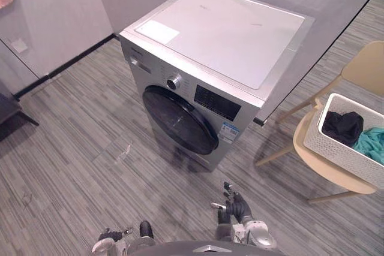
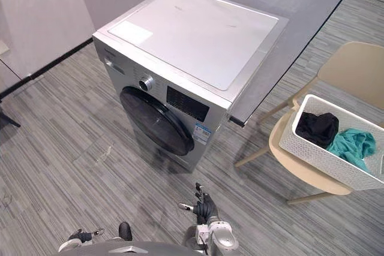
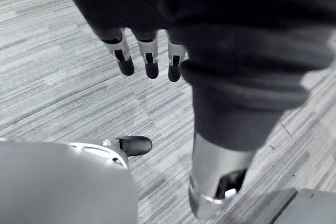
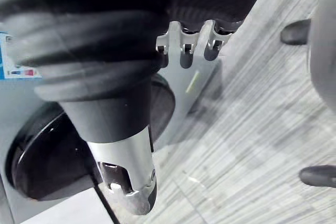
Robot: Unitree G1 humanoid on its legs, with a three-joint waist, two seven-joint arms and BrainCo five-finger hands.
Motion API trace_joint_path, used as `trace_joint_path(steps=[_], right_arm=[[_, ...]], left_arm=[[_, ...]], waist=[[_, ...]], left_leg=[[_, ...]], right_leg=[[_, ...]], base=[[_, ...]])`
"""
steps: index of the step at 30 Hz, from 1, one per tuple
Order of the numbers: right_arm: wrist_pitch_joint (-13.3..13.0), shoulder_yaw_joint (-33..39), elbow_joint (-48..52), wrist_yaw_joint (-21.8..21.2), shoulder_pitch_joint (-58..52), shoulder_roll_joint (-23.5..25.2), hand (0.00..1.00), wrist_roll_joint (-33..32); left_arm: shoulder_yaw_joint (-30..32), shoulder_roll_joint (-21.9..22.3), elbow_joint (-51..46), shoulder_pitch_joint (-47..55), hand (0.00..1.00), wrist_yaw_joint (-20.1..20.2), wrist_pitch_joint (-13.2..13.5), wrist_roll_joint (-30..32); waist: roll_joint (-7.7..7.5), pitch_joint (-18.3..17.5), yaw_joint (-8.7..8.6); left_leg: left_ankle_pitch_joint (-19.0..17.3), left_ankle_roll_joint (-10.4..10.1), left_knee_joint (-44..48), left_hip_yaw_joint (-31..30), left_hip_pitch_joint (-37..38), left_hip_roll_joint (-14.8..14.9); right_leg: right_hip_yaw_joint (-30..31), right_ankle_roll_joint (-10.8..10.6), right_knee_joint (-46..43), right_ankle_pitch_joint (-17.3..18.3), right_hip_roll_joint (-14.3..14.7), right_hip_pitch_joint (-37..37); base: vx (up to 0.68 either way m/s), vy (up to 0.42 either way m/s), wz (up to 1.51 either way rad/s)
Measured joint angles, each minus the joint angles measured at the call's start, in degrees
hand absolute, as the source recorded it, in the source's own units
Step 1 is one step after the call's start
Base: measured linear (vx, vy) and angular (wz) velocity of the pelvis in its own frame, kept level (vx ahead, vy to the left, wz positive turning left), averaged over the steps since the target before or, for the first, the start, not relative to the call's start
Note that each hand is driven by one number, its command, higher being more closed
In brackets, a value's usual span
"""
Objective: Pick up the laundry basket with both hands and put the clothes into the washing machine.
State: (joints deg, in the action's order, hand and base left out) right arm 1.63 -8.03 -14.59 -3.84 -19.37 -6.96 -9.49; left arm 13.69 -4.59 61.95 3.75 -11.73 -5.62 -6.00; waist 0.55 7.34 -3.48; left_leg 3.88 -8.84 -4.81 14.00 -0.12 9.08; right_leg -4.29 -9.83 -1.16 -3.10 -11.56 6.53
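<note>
The pickup seems unstarted: the laundry basket (image 1: 336,148) sits on the chair (image 1: 366,67) at the frame's right, the left robot hand (image 3: 151,59) and right robot hand (image 1: 236,204) hang open and empty low in the frame, so reaching toward its sides likely comes next.

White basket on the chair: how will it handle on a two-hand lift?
Probably rigid: the laundry basket has moulded perforated walls that hold shape. Likely light: only a black garment and a teal garment lie inside. They lie loose, so they may slide if it tilts.
</note>
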Motion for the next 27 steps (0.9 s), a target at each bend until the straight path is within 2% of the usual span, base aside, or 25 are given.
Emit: trace_joint_path(steps=[8, 14, 18, 22, 27], right_arm=[[-0.27, -3.27, 0.12, -1.04, 7.18, -0.5, 0.0, -0.47], [-0.69, -4.16, 0.11, -0.51, 15.76, -0.53, 0.0, -1.98], [-0.78, 1.15, 0.06, 3.26, 20.82, -0.61, 0.0, -6.07], [-0.85, 6.52, -0.01, 6.85, 24.25, -1.57, 0.0, -6.56], [-0.93, 8.87, -1.93, 10.7, 32.2, -3.2, 0.0, -8.16]], left_arm=[[0.3, -0.13, -0.21, -1.32, 0.0, -0.21, 0.05, -0.13], [0.25, -0.22, -0.8, -3.12, 0.0, -0.53, 0.22, -0.7], [0.21, -0.37, -1.42, -3.84, 0.0, -0.59, 0.48, -2.87], [0.11, -0.5, -2.05, -4.11, 0.0, -0.58, 0.54, -3.97], [-0.25, -0.66, -2.86, -4.85, 0.0, -0.68, 0.81, -5.77]], waist=[[-0.67, 0.32, 1.55], [-1.79, 2.64, 3.11], [-1.91, 4.63, 3.27], [-1.78, 6.19, 3.41], [-1.38, 8.52, 3.54]], left_leg=[[0.55, -0.09, 0.34, -1.72, -2.67, 0.07], [0.65, -0.08, 0.37, -3.3, -3.92, 0.0], [1.26, -0.1, 0.37, -4.74, -5.73, 0.0], [1.54, -0.02, 0.36, -5.41, -6.81, 0.0], [2.42, 0.08, 0.39, -5.76, -9.77, 0.01]], right_leg=[[-1.77, -0.64, 1.29, -1.28, 0.04, 1.24], [-3.3, -0.66, 1.86, -1.38, -0.06, 1.05], [-4.62, -0.65, 1.88, -1.37, -0.09, 1.7], [-5.42, -0.66, 1.79, -1.37, -0.12, 2.42], [-5.34, -0.61, 1.36, -2.02, -0.12, 5.55]], base=[[0.05, -0.003, 0.1], [0.01, -0.003, 0.13], [-0.02, -0.005, 0.16], [-0.03, -0.004, 0.07], [-0.04, -0.003, 0.03]])
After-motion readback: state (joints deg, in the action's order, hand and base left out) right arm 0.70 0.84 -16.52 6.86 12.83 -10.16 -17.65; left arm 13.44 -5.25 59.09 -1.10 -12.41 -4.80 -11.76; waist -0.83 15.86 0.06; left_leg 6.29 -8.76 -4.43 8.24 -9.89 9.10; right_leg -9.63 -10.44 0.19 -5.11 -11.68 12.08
